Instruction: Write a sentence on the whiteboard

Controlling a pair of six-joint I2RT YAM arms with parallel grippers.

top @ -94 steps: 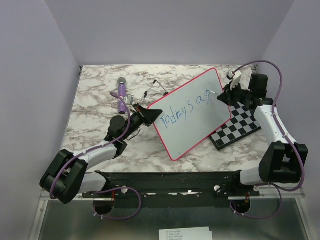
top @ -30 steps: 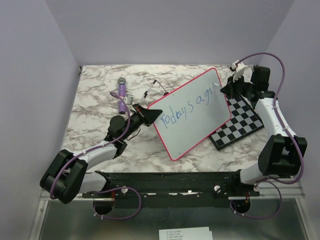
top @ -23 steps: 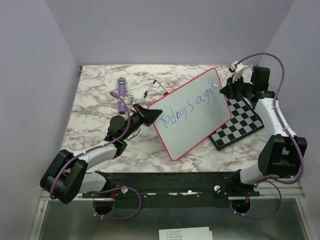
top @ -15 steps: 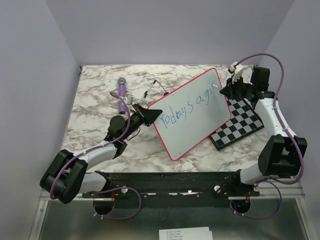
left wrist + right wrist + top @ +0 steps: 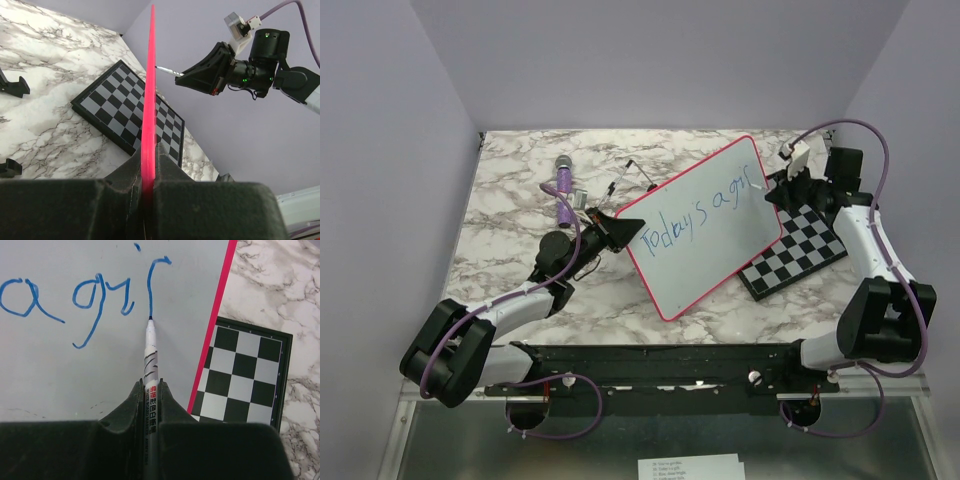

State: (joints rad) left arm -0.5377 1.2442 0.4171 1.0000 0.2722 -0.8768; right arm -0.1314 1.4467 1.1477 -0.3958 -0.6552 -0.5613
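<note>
The whiteboard [image 5: 710,240] is held tilted over the marble table, and its pink-red rim [image 5: 149,85] shows edge-on in the left wrist view. My left gripper [image 5: 626,228] [image 5: 148,156] is shut on the board's left edge. The blue sentence [image 5: 698,213] reads "Today's a gi" plus a fresh hooked stroke [image 5: 150,285]. My right gripper [image 5: 777,193] [image 5: 151,390] is shut on a white marker [image 5: 150,352]. The marker's tip touches the board [image 5: 55,375] at the lower end of that stroke.
A black-and-white chessboard [image 5: 802,245] [image 5: 245,367] [image 5: 120,107] lies under the board's right edge. A purple cylindrical object [image 5: 563,188] and thin black rods [image 5: 632,174] lie at the back left. Small black pieces [image 5: 12,85] rest on the marble.
My right gripper has shifted right and down along the board, drawing a dot and a new hooked stroke after "gi". The left arm and board have stayed still.
</note>
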